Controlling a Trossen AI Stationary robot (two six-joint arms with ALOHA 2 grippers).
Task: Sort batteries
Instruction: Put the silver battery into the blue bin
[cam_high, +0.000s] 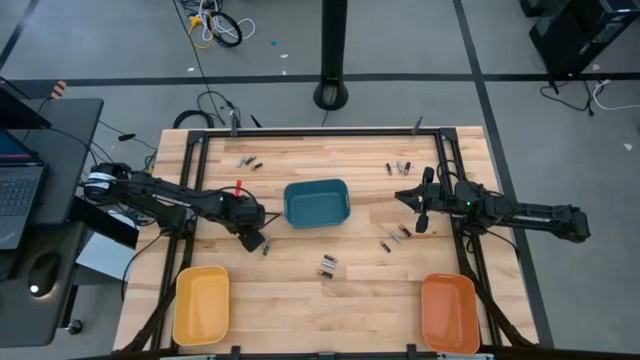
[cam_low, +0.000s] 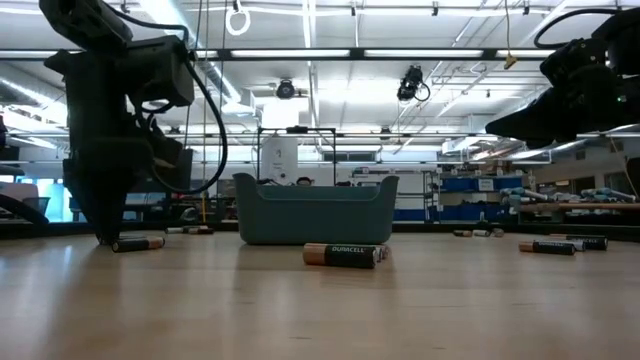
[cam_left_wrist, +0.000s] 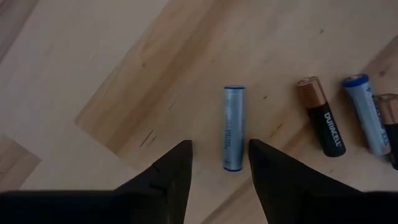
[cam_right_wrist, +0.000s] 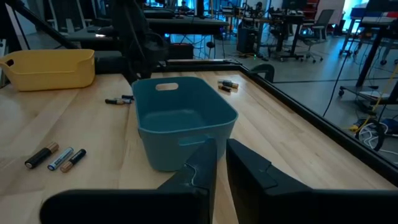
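My left gripper (cam_left_wrist: 219, 155) is open and low over the table, pointing down. Its fingertips stand on either side of the near end of a blue-and-silver battery (cam_left_wrist: 234, 127) that lies flat on the wood, without touching it. In the low view the left gripper (cam_low: 105, 235) reaches down to the table beside a battery (cam_low: 135, 243). Three more batteries (cam_left_wrist: 320, 115) lie just beyond. My right gripper (cam_right_wrist: 221, 155) is shut with nothing visible between its fingers. It is raised above the table on the right (cam_high: 420, 212) and faces the teal bin (cam_right_wrist: 180, 118).
The teal bin (cam_high: 316, 203) stands mid-table. A yellow tray (cam_high: 201, 305) sits at the near left and an orange tray (cam_high: 448, 312) at the near right. Loose batteries lie at the far left (cam_high: 245, 162), far right (cam_high: 400, 168), centre (cam_high: 328, 266) and near the right gripper (cam_high: 395, 238).
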